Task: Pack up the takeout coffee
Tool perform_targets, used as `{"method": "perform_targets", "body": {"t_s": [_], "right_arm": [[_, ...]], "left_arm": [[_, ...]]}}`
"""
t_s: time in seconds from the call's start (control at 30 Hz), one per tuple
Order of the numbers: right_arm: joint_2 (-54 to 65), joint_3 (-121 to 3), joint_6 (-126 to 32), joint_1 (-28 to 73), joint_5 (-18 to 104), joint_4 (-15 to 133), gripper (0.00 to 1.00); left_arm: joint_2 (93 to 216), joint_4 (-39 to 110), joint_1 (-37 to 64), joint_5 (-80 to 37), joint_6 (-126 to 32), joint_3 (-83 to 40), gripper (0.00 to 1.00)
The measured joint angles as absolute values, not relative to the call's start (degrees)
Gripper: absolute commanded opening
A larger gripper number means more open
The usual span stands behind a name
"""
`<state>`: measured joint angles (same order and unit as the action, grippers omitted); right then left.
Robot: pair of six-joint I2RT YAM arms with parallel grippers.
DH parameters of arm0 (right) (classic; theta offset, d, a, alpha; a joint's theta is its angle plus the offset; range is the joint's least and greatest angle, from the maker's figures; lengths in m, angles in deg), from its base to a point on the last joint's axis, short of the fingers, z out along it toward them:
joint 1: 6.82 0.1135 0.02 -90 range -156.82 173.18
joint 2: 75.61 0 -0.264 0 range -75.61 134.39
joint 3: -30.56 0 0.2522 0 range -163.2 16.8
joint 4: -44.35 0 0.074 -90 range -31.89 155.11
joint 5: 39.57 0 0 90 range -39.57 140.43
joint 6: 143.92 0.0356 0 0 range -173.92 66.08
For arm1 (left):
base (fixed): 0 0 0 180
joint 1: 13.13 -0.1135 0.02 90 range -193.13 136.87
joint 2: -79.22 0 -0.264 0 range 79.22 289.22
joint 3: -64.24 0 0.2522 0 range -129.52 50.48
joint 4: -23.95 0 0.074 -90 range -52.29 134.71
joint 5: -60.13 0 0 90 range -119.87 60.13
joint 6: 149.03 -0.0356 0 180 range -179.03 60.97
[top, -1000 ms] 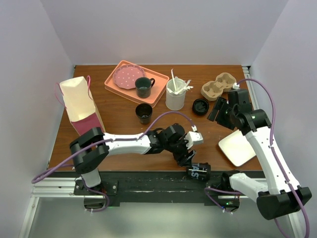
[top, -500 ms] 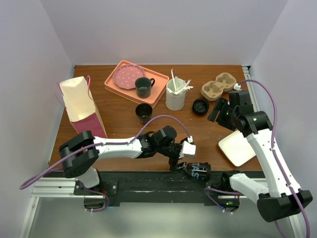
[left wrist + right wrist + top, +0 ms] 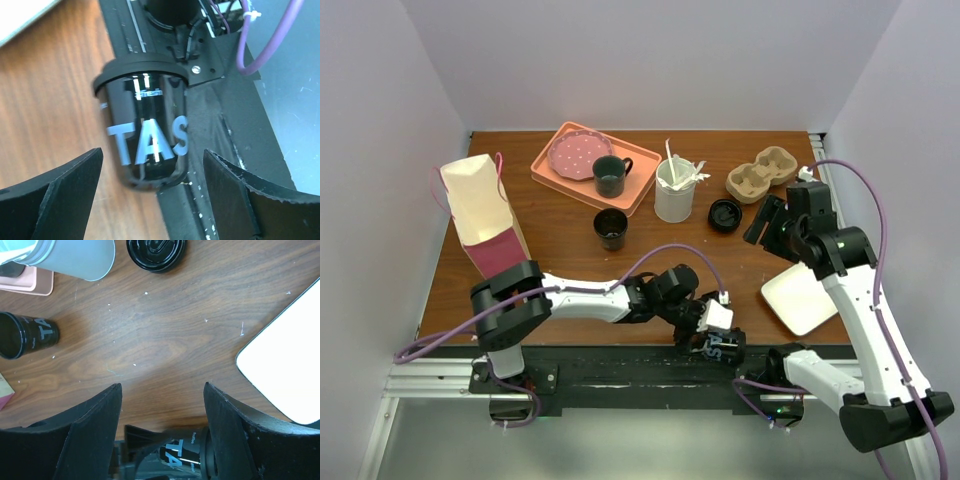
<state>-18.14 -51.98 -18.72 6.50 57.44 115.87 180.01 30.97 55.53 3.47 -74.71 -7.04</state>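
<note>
One lidded coffee cup with white lettering lies on its side at the near edge of the counter, partly over the black base rail. Your left tool straddles it with jaws wide and both fingers clear of the wall, so nothing is gripped. Your right tool hovers near the white plate, jaws apart and empty.

Step in hand, by my reading: securing the fallen cup.

Next you need to close squarely on the body, not the lid, then lift and right it, probably for the paper bag. Watch for it rolling off the edge.
</note>
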Motion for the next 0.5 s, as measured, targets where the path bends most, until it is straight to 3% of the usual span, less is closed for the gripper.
{"method": "perform_targets", "body": {"t_s": [0.5], "right_arm": [[-20.70,-51.98,-18.68,6.50,57.57,116.02,0.71]], "left_arm": [[186.09,30.24,57.02,-1.22,-73.14,-10.23,0.88]]}}
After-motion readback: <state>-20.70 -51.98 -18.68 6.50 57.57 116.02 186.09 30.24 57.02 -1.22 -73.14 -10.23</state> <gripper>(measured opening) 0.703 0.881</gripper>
